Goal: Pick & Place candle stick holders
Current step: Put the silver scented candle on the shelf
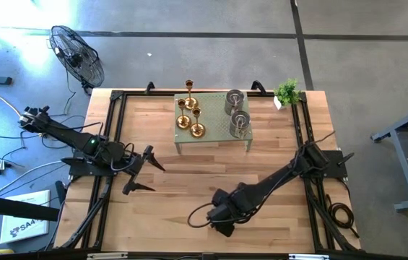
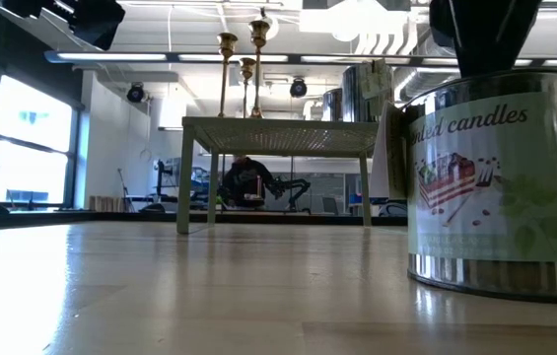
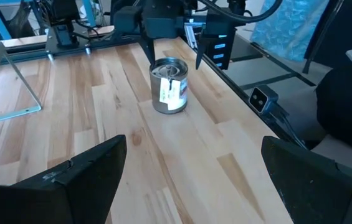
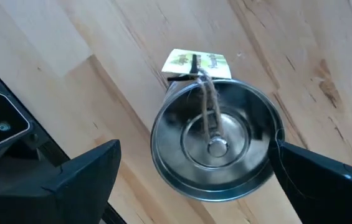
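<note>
Left gripper (image 1: 144,171), jaws spread and empty, waits near the table's (image 1: 153,209) left edge. Silvery candle holder (image 4: 216,146) stands upright near the front edge, directly beneath right gripper (image 4: 194,180), wide open, nearer arm.

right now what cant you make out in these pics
- Silver tin: hidden in the high view under the right hand; the right wrist view shows that hand's fingers apart either side of it, contact unclear.
- Tin label: partly hidden in the low view by the hanging tag.
- Two silver holders on the stand: one partly hidden in the low view behind the other.
- Person beyond the table: too small and dark.
</note>
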Controlling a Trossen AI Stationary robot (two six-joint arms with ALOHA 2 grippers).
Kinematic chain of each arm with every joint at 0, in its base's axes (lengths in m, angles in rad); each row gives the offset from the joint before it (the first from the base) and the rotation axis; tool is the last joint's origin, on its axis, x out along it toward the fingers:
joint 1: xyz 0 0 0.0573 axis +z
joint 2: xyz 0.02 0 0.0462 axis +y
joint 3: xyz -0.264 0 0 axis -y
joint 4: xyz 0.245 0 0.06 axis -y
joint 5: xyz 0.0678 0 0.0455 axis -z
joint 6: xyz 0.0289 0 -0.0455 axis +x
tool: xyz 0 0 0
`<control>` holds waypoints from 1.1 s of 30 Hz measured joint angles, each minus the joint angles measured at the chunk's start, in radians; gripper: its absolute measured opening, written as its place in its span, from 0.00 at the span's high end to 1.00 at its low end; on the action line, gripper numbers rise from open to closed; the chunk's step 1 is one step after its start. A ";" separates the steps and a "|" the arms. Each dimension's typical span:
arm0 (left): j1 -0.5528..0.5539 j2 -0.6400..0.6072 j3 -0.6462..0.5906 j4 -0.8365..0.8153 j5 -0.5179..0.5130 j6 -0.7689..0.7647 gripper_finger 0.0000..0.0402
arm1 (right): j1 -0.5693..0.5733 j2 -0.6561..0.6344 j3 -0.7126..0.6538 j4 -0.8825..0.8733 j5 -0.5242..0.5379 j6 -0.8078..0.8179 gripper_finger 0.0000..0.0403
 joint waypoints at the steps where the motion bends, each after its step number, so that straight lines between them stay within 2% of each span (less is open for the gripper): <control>1: 0.000 0.000 0.000 0.000 0.003 0.000 0.09 | 0.002 0.000 0.000 0.000 0.001 0.002 0.01; 9: 0.000 0.000 0.000 0.000 0.008 0.000 0.09 | 0.006 0.000 0.000 -0.023 0.038 0.002 0.01; 14: 0.000 0.000 0.000 0.000 0.009 0.000 0.09 | 0.006 0.000 -0.033 -0.020 0.026 -0.002 0.01; 21: 0.000 0.000 0.000 0.000 0.009 0.000 0.09 | 0.005 0.002 -0.136 0.096 -0.044 0.001 0.01; 33: 0.000 0.000 0.000 0.000 0.010 0.000 0.09 | -0.033 0.001 -0.225 0.211 -0.011 -0.021 0.01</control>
